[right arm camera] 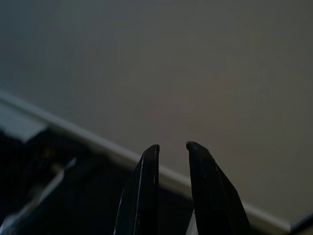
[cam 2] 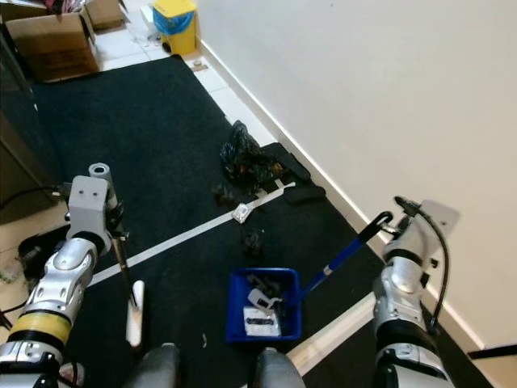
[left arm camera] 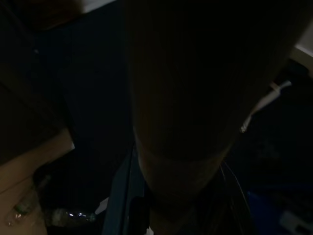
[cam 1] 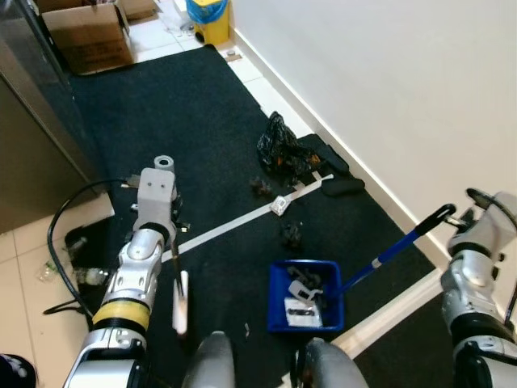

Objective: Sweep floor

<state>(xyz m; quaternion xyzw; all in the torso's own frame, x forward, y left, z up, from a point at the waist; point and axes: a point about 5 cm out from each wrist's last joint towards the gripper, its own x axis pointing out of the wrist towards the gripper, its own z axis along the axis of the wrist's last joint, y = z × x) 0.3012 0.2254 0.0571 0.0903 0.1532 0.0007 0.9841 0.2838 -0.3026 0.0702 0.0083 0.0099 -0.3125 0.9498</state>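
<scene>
No legible text or labels.

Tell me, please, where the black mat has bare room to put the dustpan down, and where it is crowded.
Bare: the black mat between the dark cabinet and the black bag. Crowded: debris and the white strip between the bag and the blue dustpan.

A blue dustpan (cam 1: 305,297) with a blue-and-black handle (cam 1: 397,248) is showing against a black carpet (cam 1: 202,153) crossed by a white stripe (cam 1: 234,224), with black crumpled litter (cam 1: 279,149) at twelve o'clock of it and a yellow bin (cam 1: 212,19) beyond.
</scene>
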